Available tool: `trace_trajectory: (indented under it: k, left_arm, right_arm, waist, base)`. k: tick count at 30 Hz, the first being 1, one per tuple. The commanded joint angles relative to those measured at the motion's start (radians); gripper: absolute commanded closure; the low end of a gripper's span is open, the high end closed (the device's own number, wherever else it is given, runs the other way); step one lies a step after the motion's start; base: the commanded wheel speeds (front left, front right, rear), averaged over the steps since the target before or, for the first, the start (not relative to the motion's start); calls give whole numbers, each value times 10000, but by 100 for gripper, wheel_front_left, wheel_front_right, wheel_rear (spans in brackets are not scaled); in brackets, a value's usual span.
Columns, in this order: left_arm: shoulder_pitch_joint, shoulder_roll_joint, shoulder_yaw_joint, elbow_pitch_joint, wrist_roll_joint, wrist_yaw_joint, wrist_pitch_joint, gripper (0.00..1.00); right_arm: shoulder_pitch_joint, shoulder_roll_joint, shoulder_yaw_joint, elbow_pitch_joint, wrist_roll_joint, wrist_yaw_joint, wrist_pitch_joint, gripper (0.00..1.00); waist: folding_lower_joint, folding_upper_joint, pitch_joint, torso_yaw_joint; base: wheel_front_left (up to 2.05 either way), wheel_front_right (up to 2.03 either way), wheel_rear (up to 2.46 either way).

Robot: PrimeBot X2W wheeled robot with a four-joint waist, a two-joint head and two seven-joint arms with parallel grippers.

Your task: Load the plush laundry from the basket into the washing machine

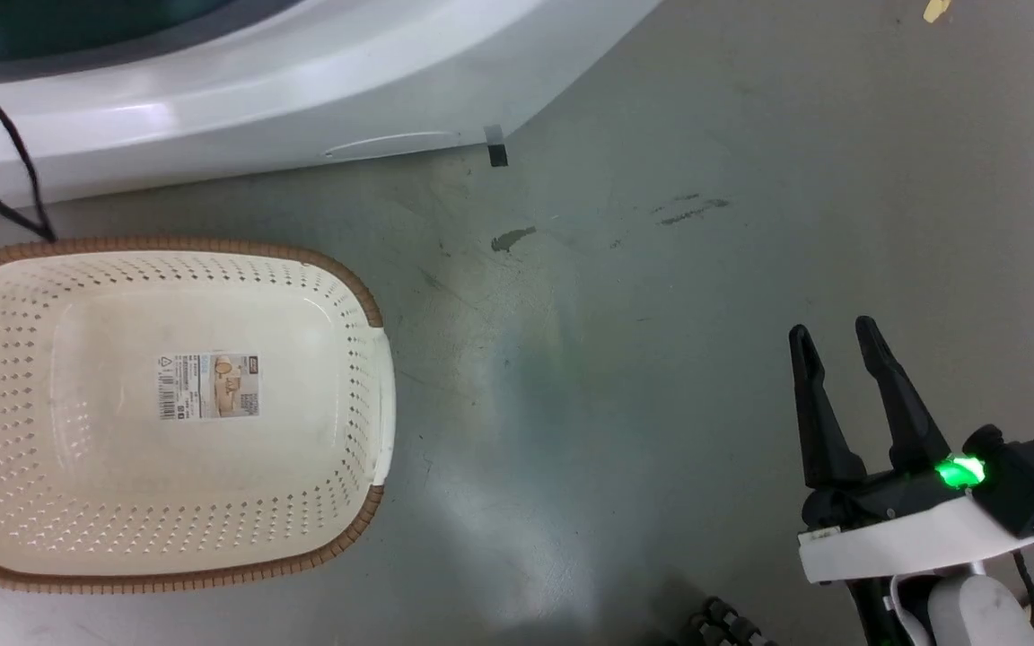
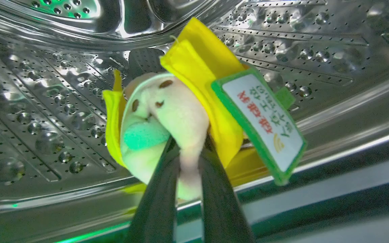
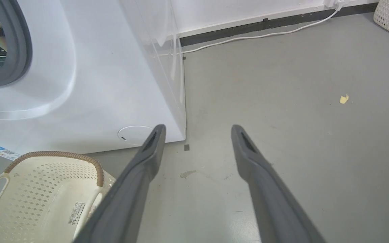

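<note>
Cream plastic at the head view's 9 o'clock is the basket (image 1: pixel 212 245), nothing lying over the label (image 1: pixel 208 386) on its bottom. The washing machine (image 1: pixel 212 99) runs across 11 o'clock. At 4 o'clock the right gripper (image 1: pixel 833 328) hangs with its fingers parted, carrying nothing.

In the left wrist view, the left gripper (image 2: pixel 189 145) is clenched on the pale head of the plush laundry (image 2: pixel 167 108), held inside the steel drum (image 2: pixel 46 101). Its green-edged tag (image 2: pixel 265 125) dangles at 3 o'clock. The toy looks deep enough, so the best move is probably to lower it slightly, let go, and back straight out so the tag does not drag on the lip.

In the right wrist view, spread fingers point over the floor (image 3: pixel 299 135), with the washer at 10 o'clock and the basket at 8. This arm is best kept clear.
</note>
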Motion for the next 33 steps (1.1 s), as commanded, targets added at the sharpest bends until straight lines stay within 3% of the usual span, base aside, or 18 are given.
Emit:
trace_trajectory:
  k: [1, 9, 10, 11, 17, 24, 33]
  left_arm:
    - [-132, 48, -35, 86, 23, -10, 7, 100]
    - [-368, -175, -321, 849, -72, -32, -767, 100]
    - [-340, -212, -357, 923, -84, -34, -931, 58]
    - [-300, -249, -391, 1003, -96, -36, -1084, 0]
    - [294, -576, -433, 1552, -395, -43, -2142, 0]
    - [1709, -1142, -344, 1951, -988, -53, -3735, 0]
    - [4279, -1872, -544, 1160, -1606, -64, -5656, 0]
  right_arm:
    - [-177, -1, 13, 14, 35, 6, -46, 0]
    - [-258, -1, -87, 71, -56, 6, -46, 0]
    - [-274, -1, -117, 82, -93, 6, -46, 0]
    - [-282, -1, -157, 92, -131, 6, -46, 0]
    - [-174, -1, -427, 133, -509, 6, -46, 0]
    - [246, -1, -773, 170, -1231, 6, -46, 0]
    - [960, -1, -1013, 272, -2066, 6, -46, 0]
  waist:
    - [-1, 0, 17, -10]
    - [-1, 0, -105, 181]
    - [-1, 0, -177, 222]
    - [-1, 0, -262, 266]
    - [-1, 0, -1189, 642]
    - [-1, 0, -3029, 1334]
    - [-1, 0, -5382, 2377]
  base:
    - [0, 0, 0]
    - [0, 0, 0]
    - [0, 0, 0]
    - [0, 0, 0]
    - [0, 0, 0]
    - [0, 0, 0]
    - [0, 0, 0]
